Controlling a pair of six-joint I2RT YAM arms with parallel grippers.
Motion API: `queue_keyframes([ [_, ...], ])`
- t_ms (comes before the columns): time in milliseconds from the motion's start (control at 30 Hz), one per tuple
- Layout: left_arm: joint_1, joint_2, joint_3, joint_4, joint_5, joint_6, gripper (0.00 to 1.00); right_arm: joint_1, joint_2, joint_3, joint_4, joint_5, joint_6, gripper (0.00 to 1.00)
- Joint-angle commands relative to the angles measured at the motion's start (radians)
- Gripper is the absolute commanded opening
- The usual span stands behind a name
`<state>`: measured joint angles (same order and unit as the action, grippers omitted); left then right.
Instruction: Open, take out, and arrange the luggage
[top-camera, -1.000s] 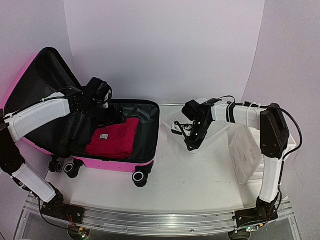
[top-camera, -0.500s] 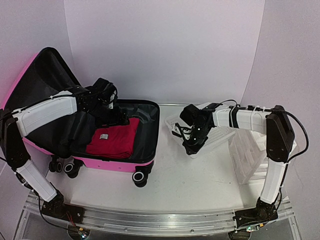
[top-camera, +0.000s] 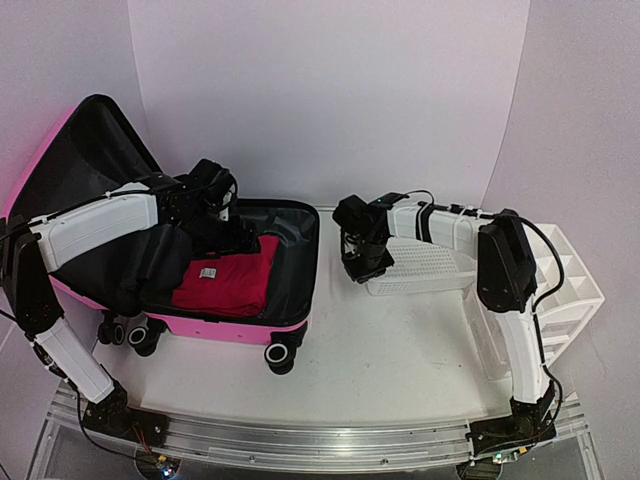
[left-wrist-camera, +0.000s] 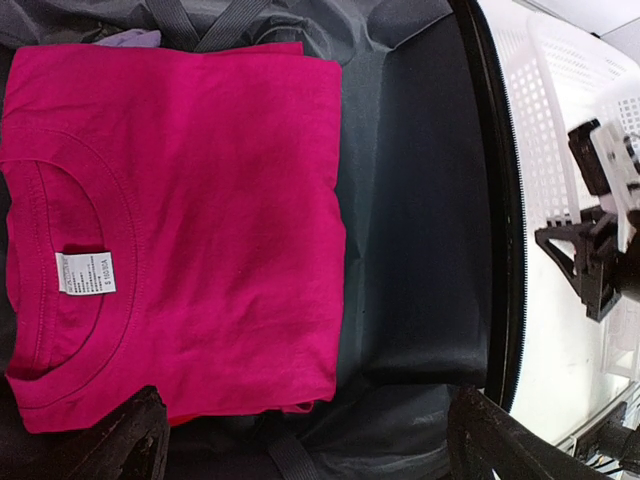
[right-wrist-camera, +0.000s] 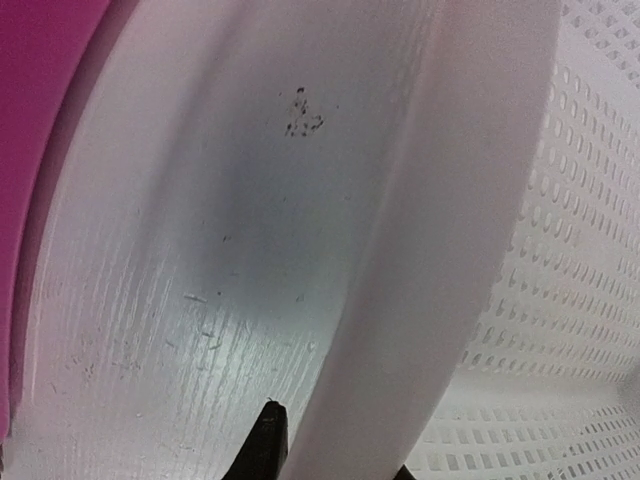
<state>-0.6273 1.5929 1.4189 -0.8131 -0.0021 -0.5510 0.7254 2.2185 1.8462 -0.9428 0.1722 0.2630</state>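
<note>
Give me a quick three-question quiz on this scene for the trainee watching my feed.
1. What garment lies in the open pink suitcase?
2. True or false: the left gripper is shut.
3. The right gripper grips: A a suitcase wheel; B the white mesh basket by its rim; C nothing.
Key: 1 a folded red T-shirt; 2 false, it is open; 3 B.

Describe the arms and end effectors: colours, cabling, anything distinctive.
Both alike: left arm and right arm have white boxy link shells with black joint housings. Thin black cables loop outside along the links. Left end effector and right end effector are black, with two angular fingers. No markings legible.
</note>
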Motion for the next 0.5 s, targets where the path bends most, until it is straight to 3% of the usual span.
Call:
queue_keyframes([
  [0, 0.006, -0.043, -0.005, 0.003, -0.002, -0.010, 0.97, -0.003, 0.109, 0.152, 0.051, -0.154, 0.103, 0.09],
  [100, 0.006, -0.037, -0.006, 0.003, -0.005, -0.005, 0.97, 0.002, 0.164, 0.265, 0.025, -0.165, 0.124, 0.09],
  [300, 0.006, -0.024, -0.008, 0.002, -0.024, -0.002, 0.98, 0.068, 0.210, 0.373, -0.005, -0.115, 0.330, 0.08],
  [467, 0.005, -0.006, 0.000, 0.002, -0.018, 0.012, 0.98, 0.120, 0.216, 0.369, -0.015, -0.079, 0.482, 0.10],
])
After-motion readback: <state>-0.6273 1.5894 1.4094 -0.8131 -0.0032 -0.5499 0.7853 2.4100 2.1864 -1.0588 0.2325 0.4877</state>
